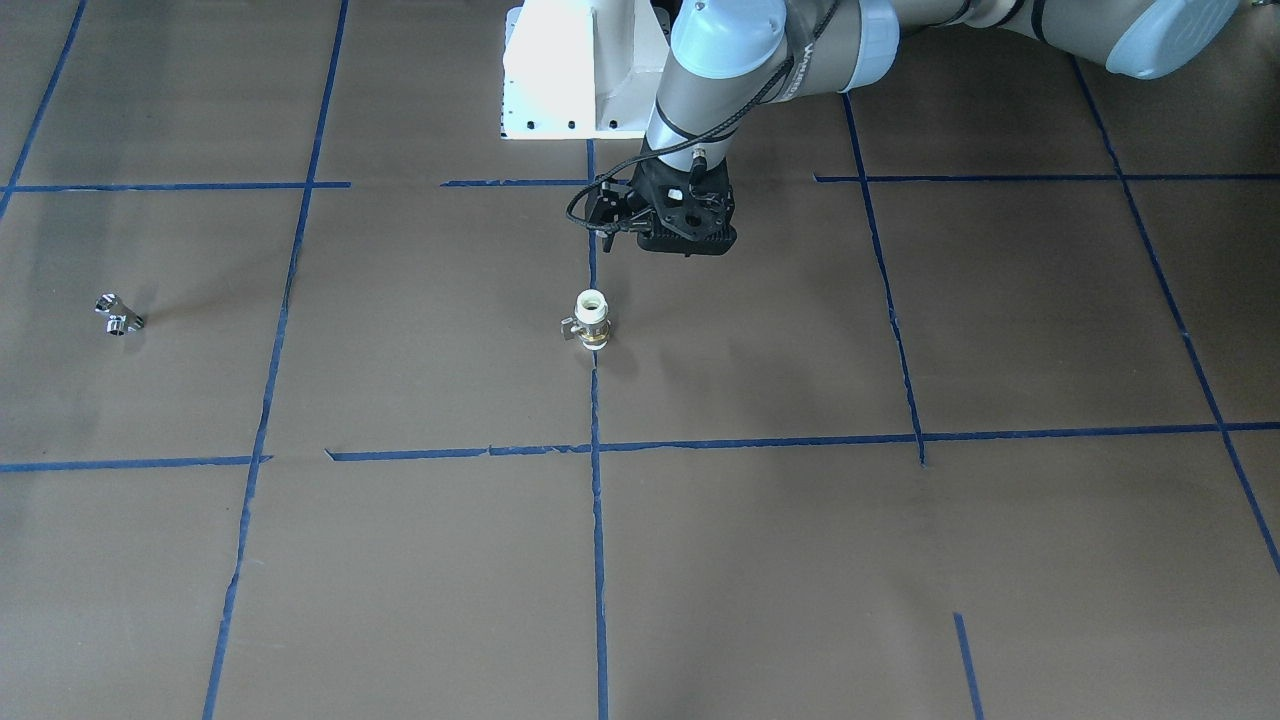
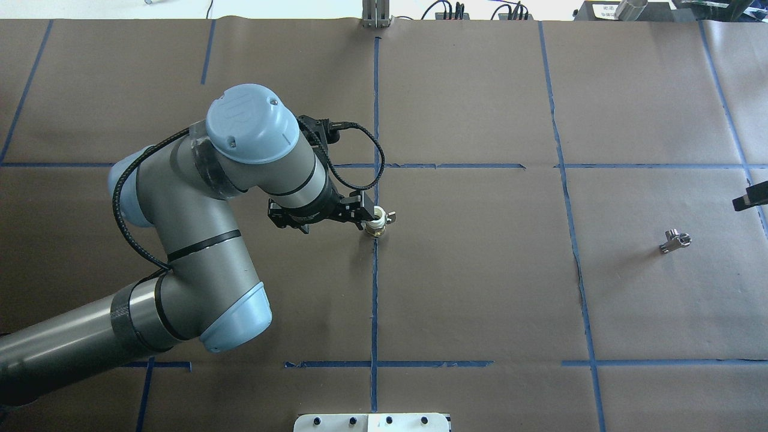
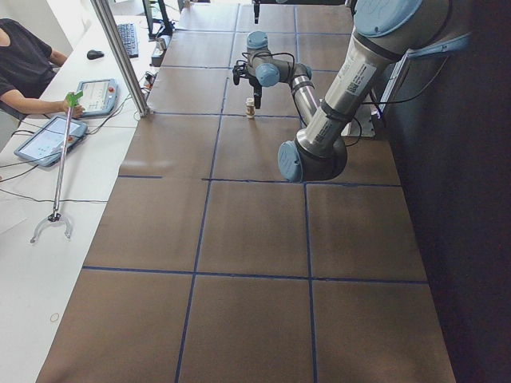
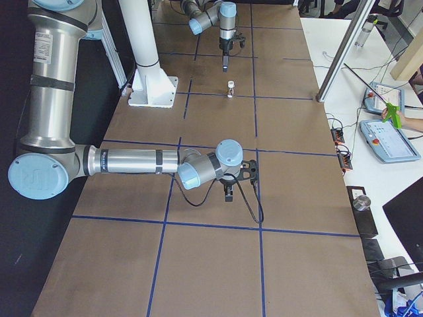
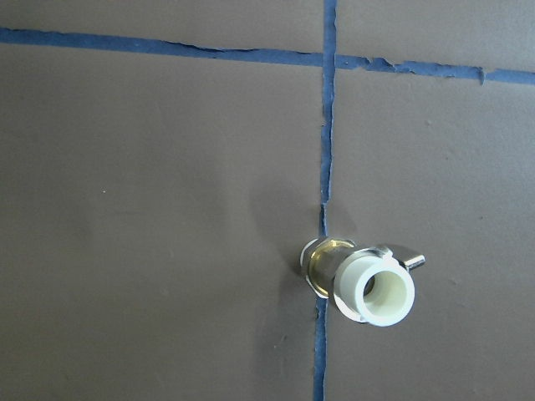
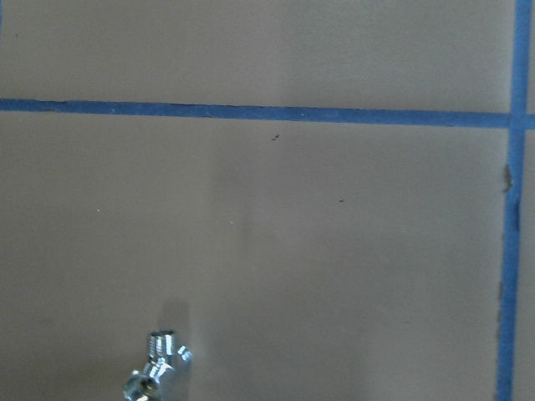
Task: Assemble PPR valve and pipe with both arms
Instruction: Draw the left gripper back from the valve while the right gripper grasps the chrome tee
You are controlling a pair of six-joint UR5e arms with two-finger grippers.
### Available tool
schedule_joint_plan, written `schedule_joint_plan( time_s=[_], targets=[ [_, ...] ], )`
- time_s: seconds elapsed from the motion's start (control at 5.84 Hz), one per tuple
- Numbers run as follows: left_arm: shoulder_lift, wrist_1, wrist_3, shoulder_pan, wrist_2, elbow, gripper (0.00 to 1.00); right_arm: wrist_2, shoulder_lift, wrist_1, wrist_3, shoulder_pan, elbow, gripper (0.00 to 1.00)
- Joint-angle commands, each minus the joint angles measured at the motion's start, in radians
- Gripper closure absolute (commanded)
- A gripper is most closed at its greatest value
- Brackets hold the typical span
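Observation:
The PPR valve (image 1: 592, 320) stands upright on a blue tape line at the table's middle, white end up, brass below, grey lever to the side; it also shows in the overhead view (image 2: 378, 221) and the left wrist view (image 5: 368, 284). My left gripper (image 2: 359, 215) hovers just beside and above it, apart from it; it is open. The pipe (image 2: 675, 240), a small chrome fitting, lies far off on my right side, also in the right wrist view (image 6: 159, 376). My right gripper (image 2: 750, 197) hangs above the table near it, mostly out of view.
The white pedestal (image 1: 580, 70) stands at the robot's base. Blue tape lines (image 2: 375, 288) grid the brown table cover. An operator (image 3: 24, 72) with tablets sits beyond the table's far edge.

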Motion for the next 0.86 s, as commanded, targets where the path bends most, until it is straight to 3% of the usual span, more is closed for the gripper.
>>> schedule_joint_plan(
  time_s=[0.0, 0.68],
  targets=[
    [0.027, -0.002, 0.0, -0.002, 0.0, -0.028, 0.0, -0.104, -0.001, 0.104, 0.207, -0.135, 0.029, 0.0],
    [0.063, -0.003, 0.001, 0.001, 0.002, -0.065, 0.0, -0.196, -0.019, 0.104, 0.233, -0.271, 0.04, 0.01]
  ],
)
